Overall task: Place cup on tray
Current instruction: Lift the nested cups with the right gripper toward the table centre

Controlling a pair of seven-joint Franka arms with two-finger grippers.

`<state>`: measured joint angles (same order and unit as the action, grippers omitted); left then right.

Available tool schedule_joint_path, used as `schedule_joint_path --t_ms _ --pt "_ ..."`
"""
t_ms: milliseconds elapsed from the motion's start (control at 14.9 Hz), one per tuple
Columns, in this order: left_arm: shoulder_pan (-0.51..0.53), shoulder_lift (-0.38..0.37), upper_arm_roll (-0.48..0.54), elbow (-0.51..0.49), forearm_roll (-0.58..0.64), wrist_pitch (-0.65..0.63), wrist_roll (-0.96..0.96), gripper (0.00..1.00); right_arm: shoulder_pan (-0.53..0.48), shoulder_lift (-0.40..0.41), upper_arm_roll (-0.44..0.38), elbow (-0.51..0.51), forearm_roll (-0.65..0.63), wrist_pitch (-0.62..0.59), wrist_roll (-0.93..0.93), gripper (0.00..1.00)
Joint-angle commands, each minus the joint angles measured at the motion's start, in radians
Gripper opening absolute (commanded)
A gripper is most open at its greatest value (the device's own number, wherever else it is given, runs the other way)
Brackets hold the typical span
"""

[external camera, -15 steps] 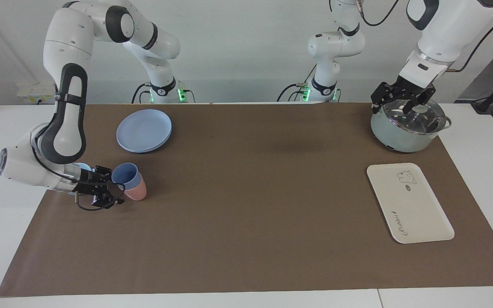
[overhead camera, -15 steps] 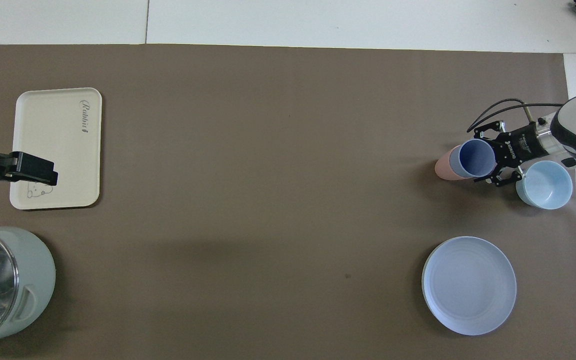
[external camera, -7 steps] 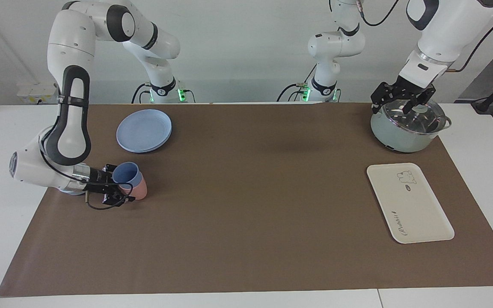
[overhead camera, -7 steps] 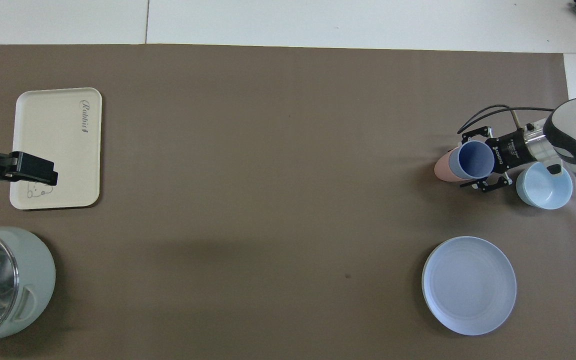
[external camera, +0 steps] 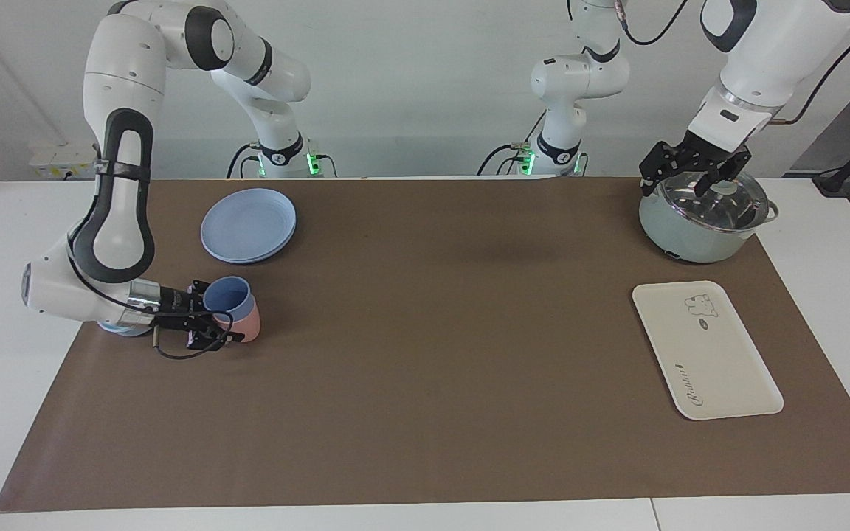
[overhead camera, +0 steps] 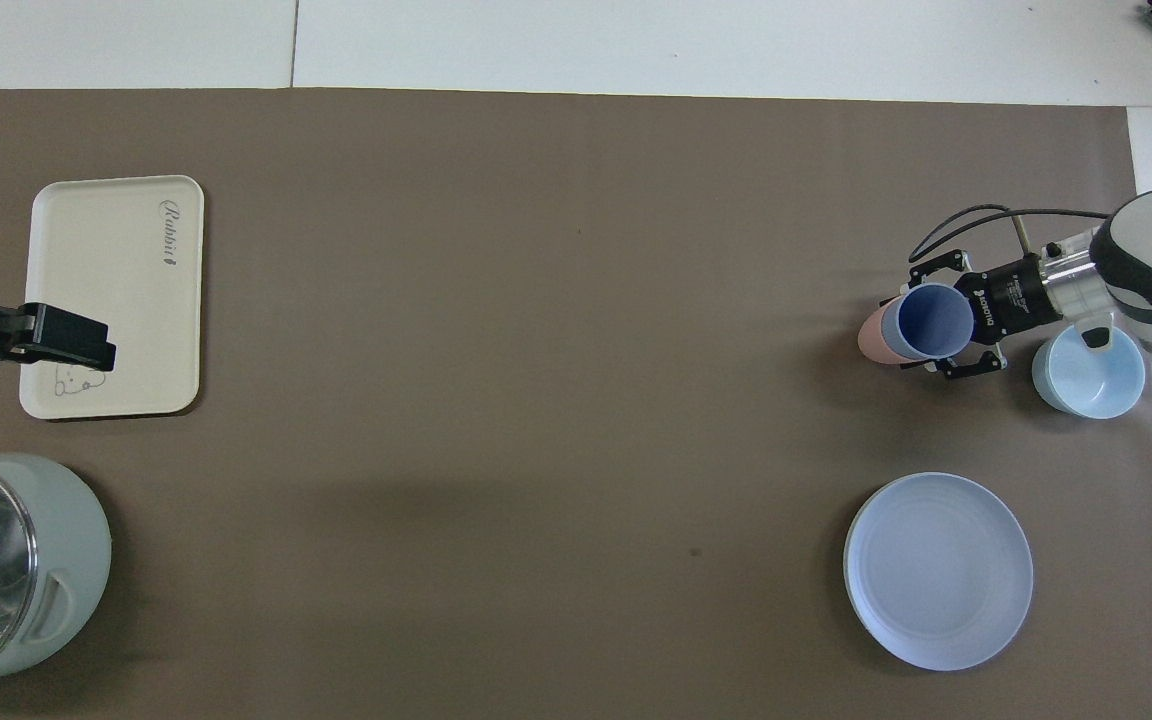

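Observation:
The periwinkle-blue cup [external camera: 228,296] sits nested in a pink cup [external camera: 251,325] at the right arm's end of the table; it also shows in the overhead view [overhead camera: 933,320]. The stack leans toward my right gripper [external camera: 222,314]. That gripper lies low and level, closed on the blue cup, with one finger on each side. The cream-white tray [external camera: 705,349] lies flat and bare at the left arm's end [overhead camera: 116,260]. My left gripper [external camera: 690,175] hangs open high above the table and waits.
A pale green pot with a glass lid [external camera: 702,217] stands nearer to the robots than the tray. A light-blue bowl [overhead camera: 1086,372] sits beside the right gripper's wrist. Stacked blue plates [external camera: 248,224] lie nearer to the robots than the cups.
My right gripper has slid forward along the table until its fingers straddle the blue cup. The stacked cups have shifted slightly toward the table's middle. The left arm has not moved.

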<state>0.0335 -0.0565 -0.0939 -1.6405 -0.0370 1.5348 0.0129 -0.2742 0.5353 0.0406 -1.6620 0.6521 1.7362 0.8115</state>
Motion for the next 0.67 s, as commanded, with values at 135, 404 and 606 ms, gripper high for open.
schedule_joint_path --t_ms 135,404,606 --pt "0.005 -0.025 -0.003 -0.021 0.017 -0.001 0.001 1.00 0.101 -0.129 0.004 -0.074 0.027 0.016 0.148 0.00" --pt "0.005 -0.025 -0.003 -0.021 0.017 -0.001 0.001 1.00 0.197 -0.181 0.004 -0.076 0.030 0.042 0.306 0.00" --pt "0.005 -0.025 -0.003 -0.019 0.017 -0.004 0.002 1.00 0.240 -0.244 0.004 -0.090 0.032 0.040 0.365 0.00"
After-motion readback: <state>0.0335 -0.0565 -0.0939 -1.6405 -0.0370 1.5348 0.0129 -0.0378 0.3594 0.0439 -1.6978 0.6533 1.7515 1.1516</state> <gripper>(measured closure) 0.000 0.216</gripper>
